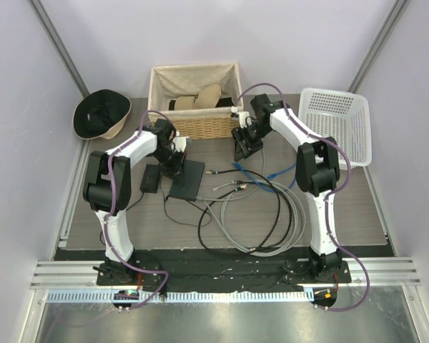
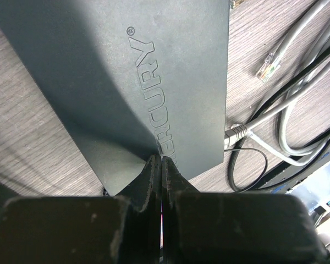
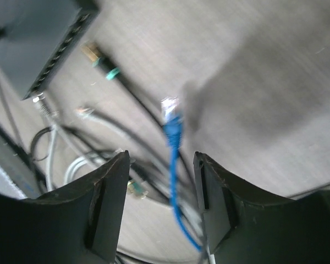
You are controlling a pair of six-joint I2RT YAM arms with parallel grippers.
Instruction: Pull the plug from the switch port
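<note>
The switch (image 1: 186, 180) lies flat, its long axis running away from the arm bases and its port edge facing right toward loose cables (image 1: 264, 214). A grey plug (image 2: 235, 131) seems seated in the switch port (image 2: 226, 138) near one corner. The left gripper (image 2: 160, 165) sits closed at the switch's end; the right gripper (image 3: 159, 181) hangs spread beyond the port edge.

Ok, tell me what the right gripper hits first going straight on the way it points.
The right gripper would likely meet the blue Ethernet cable first, then the tabletop; depth is unclear.
</note>
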